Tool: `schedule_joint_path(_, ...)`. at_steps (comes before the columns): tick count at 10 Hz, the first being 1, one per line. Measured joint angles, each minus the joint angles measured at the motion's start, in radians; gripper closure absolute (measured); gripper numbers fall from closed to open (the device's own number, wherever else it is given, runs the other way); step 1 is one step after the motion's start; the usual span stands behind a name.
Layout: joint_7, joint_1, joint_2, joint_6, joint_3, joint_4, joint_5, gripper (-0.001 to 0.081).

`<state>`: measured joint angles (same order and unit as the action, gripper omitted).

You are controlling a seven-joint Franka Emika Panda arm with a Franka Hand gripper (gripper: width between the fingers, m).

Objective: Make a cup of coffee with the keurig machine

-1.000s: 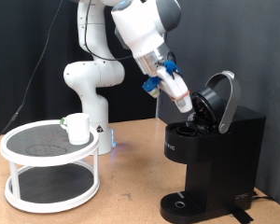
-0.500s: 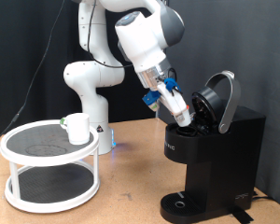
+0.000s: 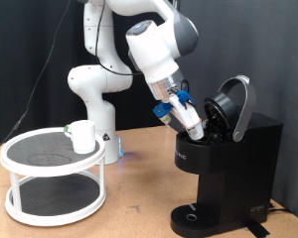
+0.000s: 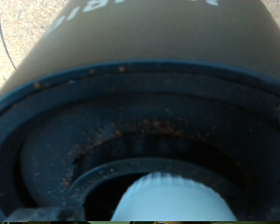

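Since a second ago the arm (image 3: 154,45) has swung lower, so the gripper (image 3: 197,127) now hangs tilted at the keurig machine's (image 3: 228,164) open brew chamber rather than higher above it. Half a second ago it was almost in this same spot; the shift since then is small.

Raised on its hinge, the machine's rounded lid (image 3: 236,104) stands open above the black body, with the gripper just beside its underside. The fingers are partly parted, with a white pod held between them.

Looking down into the machine, the wrist view shows the round dark pod chamber (image 4: 140,140), its rim dusted with reddish-brown coffee grounds (image 4: 103,140), and a white rounded object (image 4: 173,198) at its centre, the pod held between the fingers.

Well apart from the machine, towards the exterior view's left, the cup (image 3: 83,136) stands upright on the top tier of a white two-level round rack (image 3: 52,178). A tiny greenish thing on the cup's handle is too small to name. Both machine and rack rest on a wooden tabletop (image 3: 139,203).
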<state>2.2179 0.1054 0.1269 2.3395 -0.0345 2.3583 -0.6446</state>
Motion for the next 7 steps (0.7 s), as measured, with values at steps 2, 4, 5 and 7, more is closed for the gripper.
schedule_joint_path(2, 0.000, 0.000, -0.001, 0.014, 0.007, 0.006, -0.002, 0.0470)
schedule_joint_path(4, 0.000, 0.000, -0.005, 0.024, 0.010, 0.009, -0.003, 0.0470)
schedule_joint_path(5, 0.000, 0.000, -0.008, 0.026, 0.010, 0.009, -0.003, 0.0470)
schedule_joint_path(7, 0.000, 0.000, -0.019, 0.031, 0.010, 0.008, -0.003, 0.0402)
